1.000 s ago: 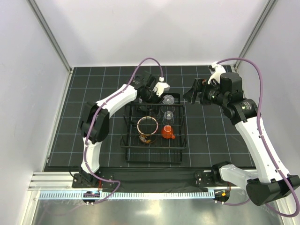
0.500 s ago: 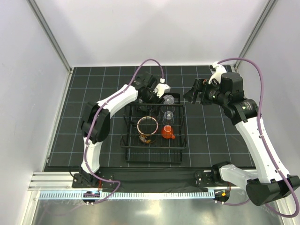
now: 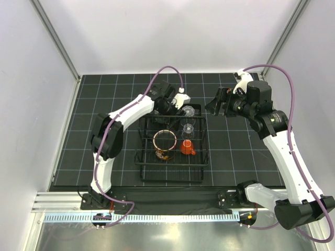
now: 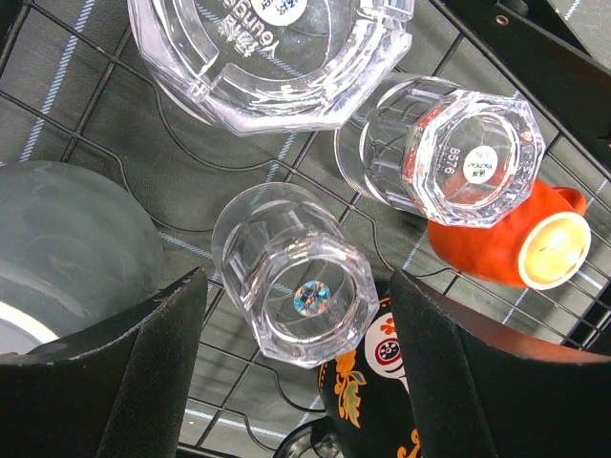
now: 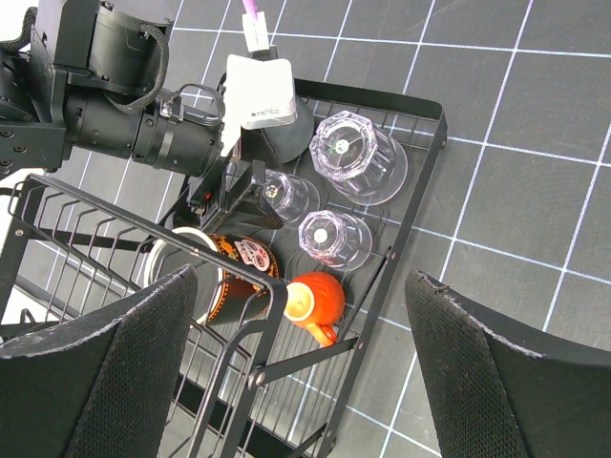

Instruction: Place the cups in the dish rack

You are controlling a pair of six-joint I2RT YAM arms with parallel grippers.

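The black wire dish rack [image 3: 141, 157] holds all the cups I see. The patterned mug [image 3: 164, 144], grey inside, and the small orange cup [image 3: 187, 147] lie in its middle. Three clear cups stand upside down at its far end: a wide one [image 4: 272, 52], one on the right [image 4: 449, 153] and one in the middle [image 4: 296, 277]. The grey-green cup [image 4: 67, 248] is at the left. My left gripper [image 4: 291, 315] is open over the rack, its fingers either side of the middle clear cup with gaps. My right gripper [image 5: 305, 315] is open and empty, high beside the rack [image 5: 431, 157].
The rack's raised wire shelf stands to the left of my right gripper. The left arm [image 5: 115, 124] reaches across the rack's far end. Black gridded mat [image 3: 235, 151] surrounds the rack, with white walls at the back and sides.
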